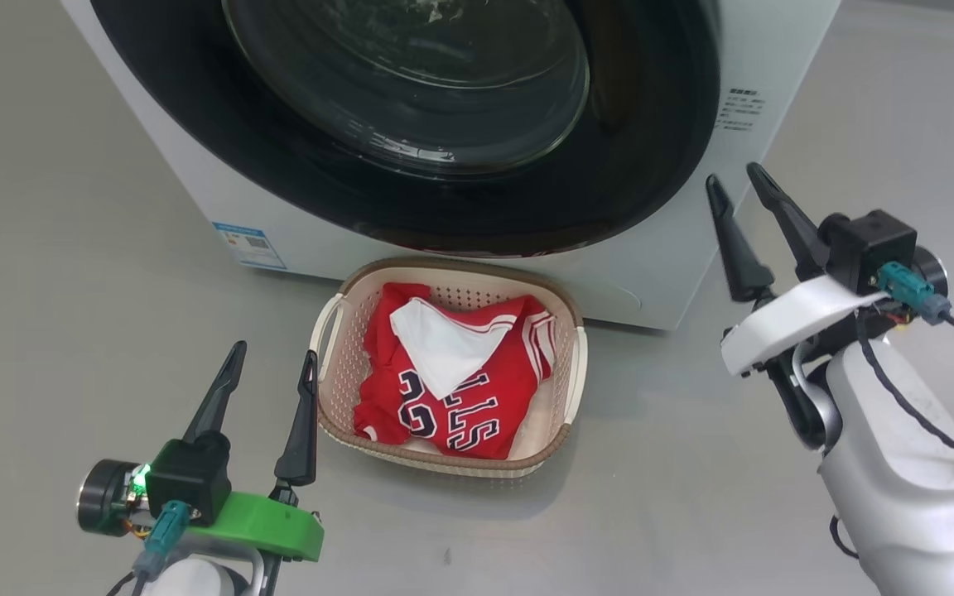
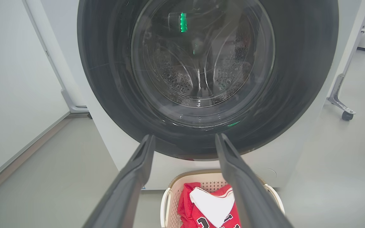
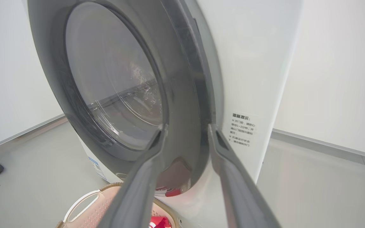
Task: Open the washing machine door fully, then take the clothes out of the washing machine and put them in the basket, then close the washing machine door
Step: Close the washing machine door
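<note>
Judging by how things lie, the job looks all but finished. The red Bulls jersey (image 1: 493,389) sits crumpled in the cream basket (image 1: 460,265), which stands on the floor just in front of the washing machine (image 1: 651,273). The glossy black washing machine door (image 1: 651,165) lies flat against the machine's front. Of the 3 steps, opening and unloading look done. Closing looks done too, though I cannot tell whether the latch caught.

Both grippers are released and carry nothing. The left gripper (image 1: 274,349) hangs low beside the basket with its 2 fingers spread wide. The right gripper (image 1: 732,172) hovers near the door's right edge, fingers parted by a narrower gap and seemingly clear of the door.

The left wrist view looks straight through the glass window (image 2: 157,38) to the perforated steel drum (image 2: 177,80), where no cloth appears (the head view gets mostly glare there). The right wrist view runs along the door's right rim and catches the printed notice (image 3: 242,129) on the machine's front. The head view gives the blue label sticker (image 1: 249,244) and both grippers together.
</note>
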